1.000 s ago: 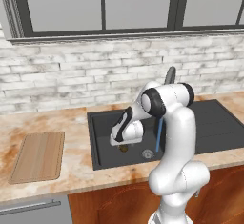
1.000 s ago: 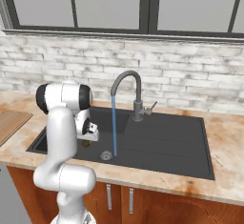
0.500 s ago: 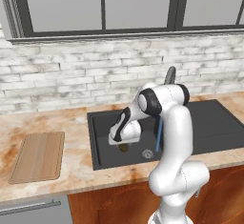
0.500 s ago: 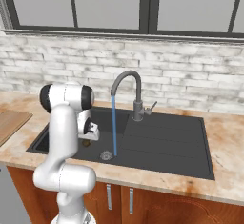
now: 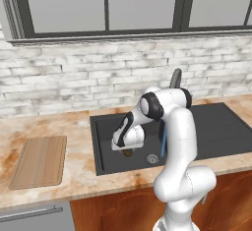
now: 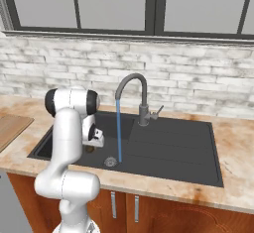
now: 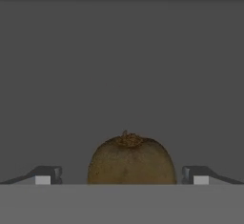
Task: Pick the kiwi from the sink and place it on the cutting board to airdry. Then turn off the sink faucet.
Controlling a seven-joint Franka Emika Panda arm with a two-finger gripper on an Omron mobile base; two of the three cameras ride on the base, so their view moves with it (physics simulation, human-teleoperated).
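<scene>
I have gripper (image 7: pixel 122 178) down in sink (image 5: pixel 106 127), jaws spread wide, one fingertip (image 7: pixel 47 175) either side of one kiwi (image 7: pixel 131 160), neither touching it. Kiwi sits on basin floor near left wall, beside one drain (image 6: pixel 111 162). One faucet (image 6: pixel 135 94) at rear edge, water stream (image 6: pixel 119 130) running. One cutting board (image 5: pixel 40 160) on worktop's left end, bare.

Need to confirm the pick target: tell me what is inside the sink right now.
Inside the sink lie the kiwi, with the open gripper straddling it, and the round drain under the water stream. The arm covers part of the basin floor around the kiwi in both base views.
</scene>
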